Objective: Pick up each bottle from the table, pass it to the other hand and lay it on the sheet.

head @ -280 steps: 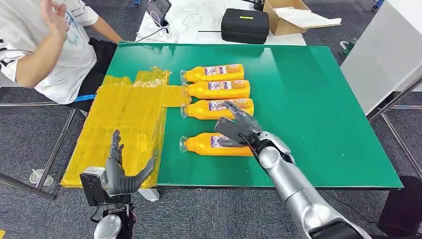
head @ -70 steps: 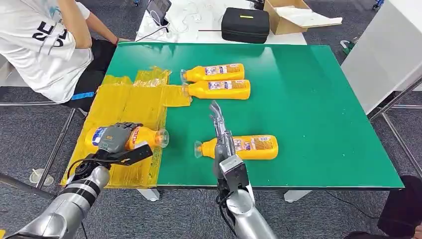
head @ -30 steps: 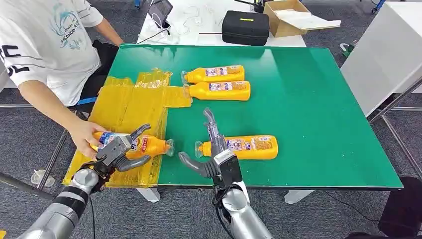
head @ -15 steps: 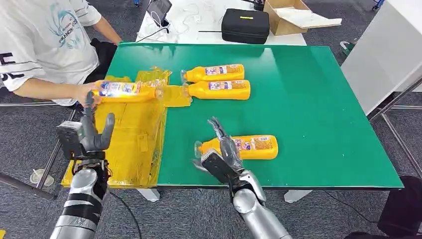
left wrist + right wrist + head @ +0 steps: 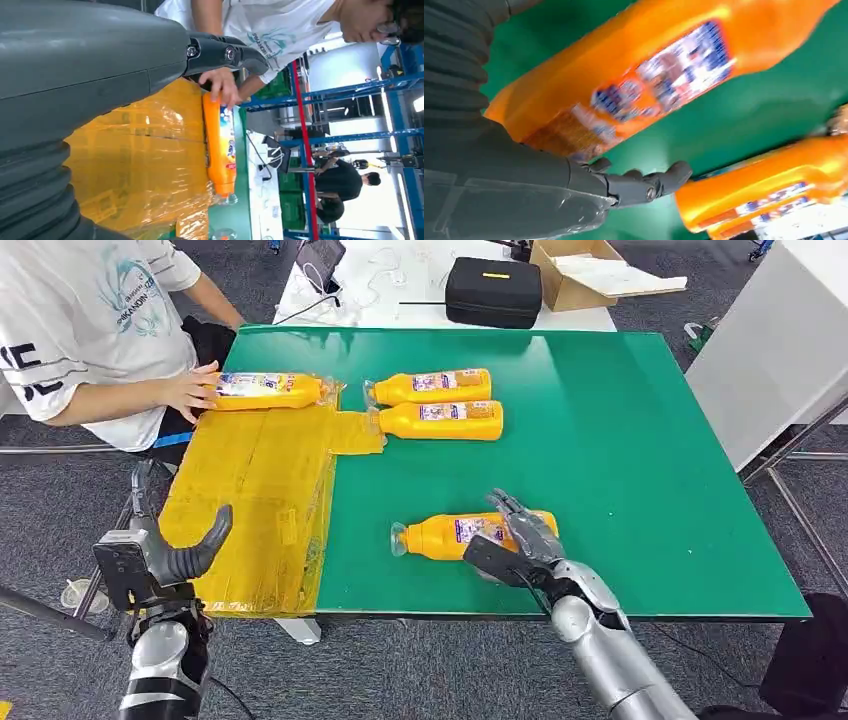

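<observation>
Lying crosswise, cap leftward, the near bottle (image 5: pixel 470 534) sits under the right hand (image 5: pixel 522 540), fingers spread.

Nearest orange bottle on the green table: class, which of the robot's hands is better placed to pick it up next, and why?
The right hand. It is already over the base end of the nearest orange bottle, fingers spread above it. The left hand hovers open off the table's edge beside the yellow sheet, far from that bottle.

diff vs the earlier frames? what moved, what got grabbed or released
The left hand let go of its bottle; a person's hand carried it to the far end of the yellow sheet. The right hand swung over the near bottle, not visibly gripping. The two far bottles stayed put.
</observation>
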`<state>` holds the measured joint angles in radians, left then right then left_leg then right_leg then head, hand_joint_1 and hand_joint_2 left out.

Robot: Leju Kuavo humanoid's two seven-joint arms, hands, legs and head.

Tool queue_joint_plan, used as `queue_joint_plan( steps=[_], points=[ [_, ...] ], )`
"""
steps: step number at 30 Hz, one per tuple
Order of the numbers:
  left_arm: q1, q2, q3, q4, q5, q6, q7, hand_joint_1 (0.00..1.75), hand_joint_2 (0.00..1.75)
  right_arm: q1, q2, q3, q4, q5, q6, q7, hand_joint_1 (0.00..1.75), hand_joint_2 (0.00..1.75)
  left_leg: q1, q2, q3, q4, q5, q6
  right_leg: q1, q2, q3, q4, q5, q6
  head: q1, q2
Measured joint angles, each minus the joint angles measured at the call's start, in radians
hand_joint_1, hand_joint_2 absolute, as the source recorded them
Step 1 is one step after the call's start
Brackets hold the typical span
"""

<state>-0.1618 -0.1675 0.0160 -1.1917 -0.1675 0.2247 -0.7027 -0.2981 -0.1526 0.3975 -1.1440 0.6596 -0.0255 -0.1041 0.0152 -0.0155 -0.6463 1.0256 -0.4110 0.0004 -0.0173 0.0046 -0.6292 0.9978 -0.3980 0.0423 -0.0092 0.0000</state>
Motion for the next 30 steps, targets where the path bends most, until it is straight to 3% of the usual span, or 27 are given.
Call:
queue_joint_plan(
  steps=[15,18,20,29,30],
  points=[
    [0.004,-0.005,-0.001,0.002,0.002,-0.003,0.0,0.0,1.75,-0.021,-0.035,0.002,-0.003,0.006,0.02,0.0,0.0,1.75,0.0,0.0,0.0,0.0,0.0,0.0,0.0,0.0,0.0,0.0,0.0,0.0,0.0,0.0],
    [-0.005,-0.011,-0.001,0.03,0.016,-0.027,0.0,0.0,1.75,-0.11,-0.061,0.031,0.045,-0.013,0.152,0.037,0.0,1.75,0.0,0.0,0.0,0.0,0.0,0.0,0.0,0.0,0.0,0.0,0.0,0.0,0.0,0.0],
    [-0.033,-0.019,-0.002,0.085,0.01,-0.039,0.001,0.0,1.75,-0.215,-0.065,0.098,0.177,-0.026,0.228,0.04,0.0,1.75,0.0,0.0,0.0,0.0,0.001,0.0,0.0,0.0,0.0,0.0,0.001,0.001,0.0,0.0],
    [-0.064,-0.025,-0.01,0.16,0.0,-0.043,0.001,0.0,1.75,-0.32,-0.053,0.189,0.34,-0.033,0.263,0.024,0.02,1.75,0.0,0.0,0.0,0.0,0.0,0.0,0.0,0.001,0.0,0.0,0.0,0.001,0.0,0.0],
    [-0.068,-0.026,-0.011,0.165,0.0,-0.046,0.001,0.0,1.75,-0.328,-0.053,0.195,0.349,-0.035,0.272,0.019,0.19,1.75,0.0,0.0,0.0,0.0,0.0,0.0,0.0,0.001,0.0,0.0,0.0,0.001,0.0,0.0]
  ],
)
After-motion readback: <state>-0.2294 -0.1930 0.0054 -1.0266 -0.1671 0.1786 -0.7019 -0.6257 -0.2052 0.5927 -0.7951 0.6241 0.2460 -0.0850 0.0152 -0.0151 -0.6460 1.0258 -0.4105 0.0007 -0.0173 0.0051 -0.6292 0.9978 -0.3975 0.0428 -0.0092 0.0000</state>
